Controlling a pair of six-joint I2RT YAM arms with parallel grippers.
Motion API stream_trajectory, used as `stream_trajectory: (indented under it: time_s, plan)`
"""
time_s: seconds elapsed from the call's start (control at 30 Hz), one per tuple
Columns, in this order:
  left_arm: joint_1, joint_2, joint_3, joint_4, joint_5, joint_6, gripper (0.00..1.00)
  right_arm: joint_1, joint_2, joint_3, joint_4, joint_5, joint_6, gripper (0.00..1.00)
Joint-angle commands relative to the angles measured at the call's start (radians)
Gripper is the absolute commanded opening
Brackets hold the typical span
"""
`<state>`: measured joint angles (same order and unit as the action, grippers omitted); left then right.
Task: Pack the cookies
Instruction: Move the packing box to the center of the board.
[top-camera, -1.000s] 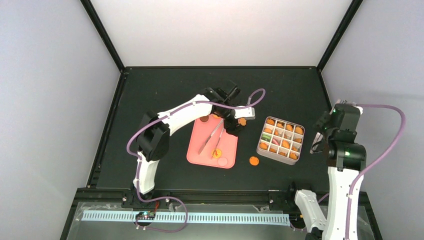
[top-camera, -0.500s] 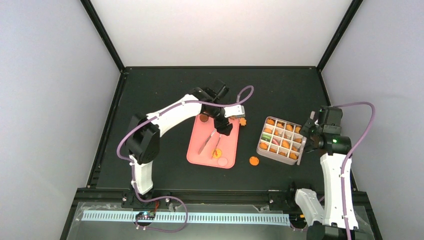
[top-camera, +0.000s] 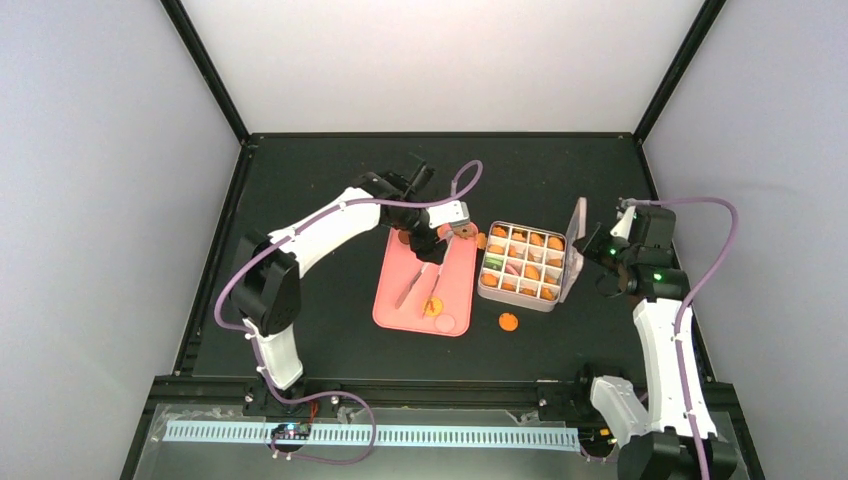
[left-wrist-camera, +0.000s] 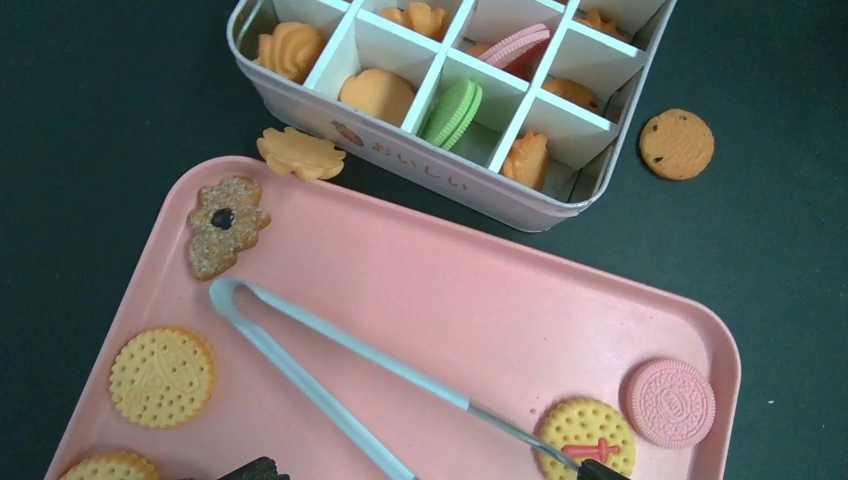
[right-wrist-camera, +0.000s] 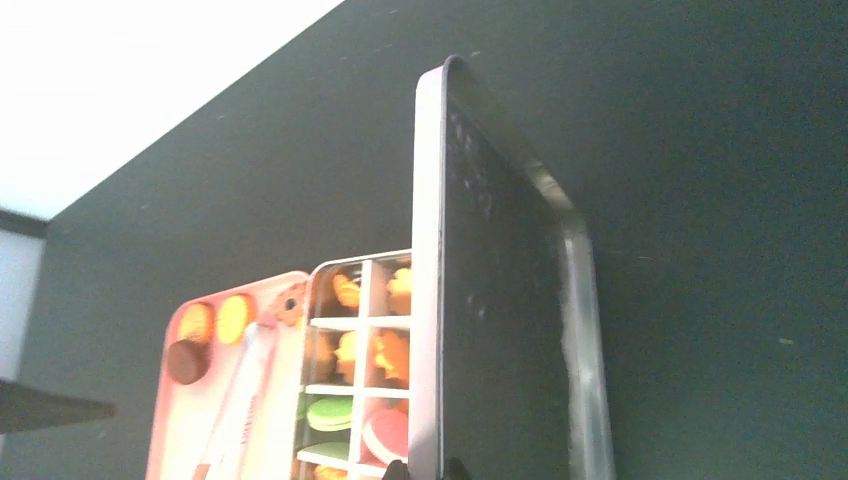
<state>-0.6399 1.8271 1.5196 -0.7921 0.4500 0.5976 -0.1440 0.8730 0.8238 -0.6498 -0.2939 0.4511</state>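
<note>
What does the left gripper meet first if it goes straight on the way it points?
Most likely the tongs lying on the pink tray. In the wrist view they run between the open fingertips of the left gripper. Depth is unclear, so it could slip past them onto bare tray.

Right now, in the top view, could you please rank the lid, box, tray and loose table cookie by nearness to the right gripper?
1. Lid, upright in the right gripper, at the box's right.
2. Box, just left of the lid.
3. Loose cookie, on the table near the box's front-left corner.
4. Tray, farthest left.
</note>
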Motion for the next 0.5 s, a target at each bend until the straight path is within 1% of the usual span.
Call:
stream_trajectory:
  time_s: [0.0,0.1,0.23,0.3,0.37,0.47]
  plan:
    - [0.032,-0.052,-0.021,0.015,0.018,-0.001,0.78,0.068,0.030,0.012,0.114,-0.128,0.051,0.01]
    - [0.033,-0.055,-0.028,0.017,0.022,-0.002,0.78,0.092,0.053,0.046,0.101,-0.141,0.041,0.01]
    - [0.032,-0.051,-0.023,0.016,0.029,-0.011,0.78,0.095,0.069,0.087,0.096,-0.188,0.029,0.01]
    - [0.033,-0.052,-0.018,0.016,0.029,-0.014,0.78,0.095,0.084,0.117,0.067,-0.191,0.020,0.01]
    - [0.033,-0.053,-0.016,0.014,0.028,-0.015,0.78,0.095,0.088,0.185,0.004,-0.142,-0.006,0.01]
    - [0.033,-0.054,-0.014,0.014,0.031,-0.020,0.78,0.094,0.071,0.277,-0.081,-0.030,-0.041,0.01]
